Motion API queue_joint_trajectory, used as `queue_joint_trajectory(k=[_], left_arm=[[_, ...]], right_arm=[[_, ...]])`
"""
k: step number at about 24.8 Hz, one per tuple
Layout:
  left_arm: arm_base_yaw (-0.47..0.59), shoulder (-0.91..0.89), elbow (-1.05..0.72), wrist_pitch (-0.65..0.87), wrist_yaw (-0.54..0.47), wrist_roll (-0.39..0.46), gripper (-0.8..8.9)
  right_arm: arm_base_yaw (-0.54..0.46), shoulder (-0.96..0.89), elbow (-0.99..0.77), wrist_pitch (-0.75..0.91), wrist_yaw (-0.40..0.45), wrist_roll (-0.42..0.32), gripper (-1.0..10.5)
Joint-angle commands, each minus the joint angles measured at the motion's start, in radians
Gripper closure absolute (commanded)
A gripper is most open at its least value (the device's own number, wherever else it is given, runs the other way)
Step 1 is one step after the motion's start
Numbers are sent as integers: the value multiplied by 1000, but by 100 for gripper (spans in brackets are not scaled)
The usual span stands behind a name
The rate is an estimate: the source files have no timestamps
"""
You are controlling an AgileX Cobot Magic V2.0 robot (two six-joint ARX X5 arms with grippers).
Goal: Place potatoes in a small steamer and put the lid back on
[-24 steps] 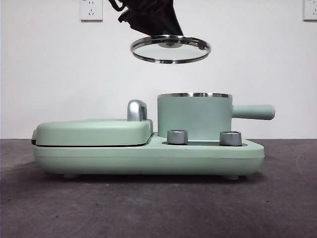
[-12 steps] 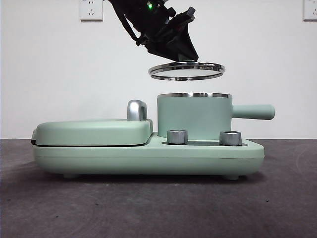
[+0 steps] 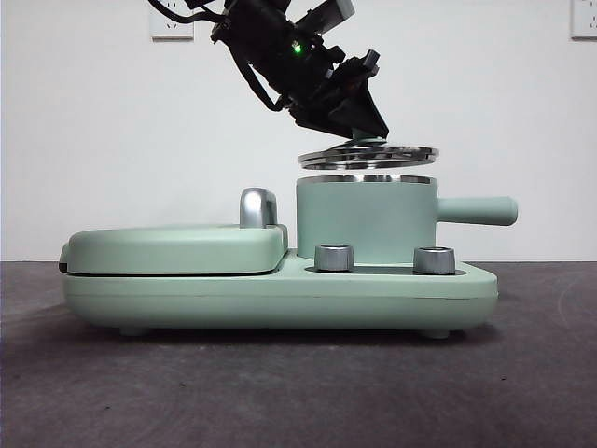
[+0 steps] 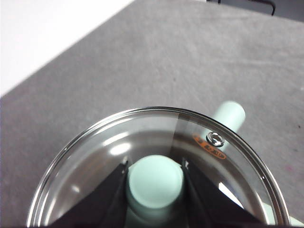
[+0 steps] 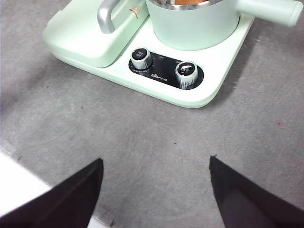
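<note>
The glass lid [image 3: 368, 156] hangs slightly tilted just above the steel rim of the mint-green small steamer [image 3: 366, 219]. My left gripper [image 3: 366, 138] reaches down from the upper left. In the left wrist view the left gripper [image 4: 155, 164] is shut on the lid's mint-green knob [image 4: 155, 180], and the steamer's side handle [image 4: 229, 114] shows past the lid's rim. An orange sliver of the potatoes [image 5: 187, 2] shows inside the steamer [image 5: 194, 23] in the right wrist view. My right gripper [image 5: 156, 164] hovers open and holding nothing over the table in front of the appliance.
The steamer stands on a mint-green appliance base [image 3: 280, 299] with two chrome dials [image 3: 334, 258] [image 3: 434, 259]. To its left lies a flat griddle cover [image 3: 177, 247] with a chrome handle [image 3: 258, 207]. Dark grey table surrounds it, with a white wall behind.
The left gripper has carried the lid down and to the right, from high above the steamer's left side to just over the steamer's rim.
</note>
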Motion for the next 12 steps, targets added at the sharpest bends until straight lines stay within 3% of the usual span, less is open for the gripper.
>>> queue_joint_trajectory(k=[1,12], left_arm=[[-6,39,30,31,4,10,806],[1,46,30,47,4,10,806]], right_arm=[[6,3,5,6,1,18,594],[6,3,5,7,24,37,594]])
